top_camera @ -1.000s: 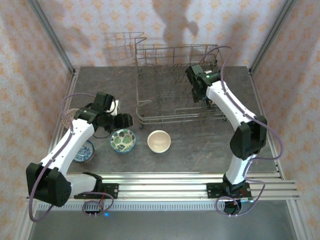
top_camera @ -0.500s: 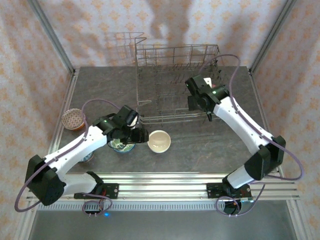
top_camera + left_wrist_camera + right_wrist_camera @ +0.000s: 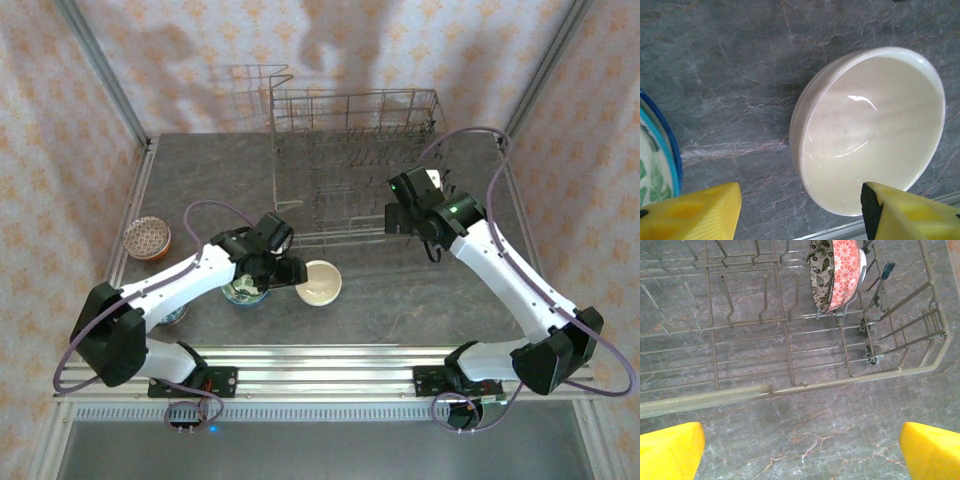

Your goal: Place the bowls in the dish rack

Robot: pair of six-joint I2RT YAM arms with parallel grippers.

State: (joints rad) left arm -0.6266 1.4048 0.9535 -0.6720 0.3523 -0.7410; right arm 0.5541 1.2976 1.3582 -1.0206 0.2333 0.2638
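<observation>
One stone-grey table (image 3: 400,300) noted; wire dish rack (image 3: 350,236) set at far centre. Pink bowl (image 3: 842,270) stood on edge between tines at rack's right end. Cream bowl (image 3: 319,282) sat upright on table just before rack; green bowl (image 3: 245,292) beside it, partly covered by left arm (image 3: 180,280); brown bowl (image 3: 147,237) at left edge. Left gripper (image 3: 800,210) held over cream bowl, jaws apart, not clamped. Right gripper (image 3: 801,452) held before rack's front rail, jaws wide apart, empty.

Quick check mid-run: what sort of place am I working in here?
Probably a lab test cell dressed as a kitchen: wallpaper-patterned panels in metal framing, a stone-look table with a dish rack and bowls, and arms bolted to an aluminium rail.
</observation>
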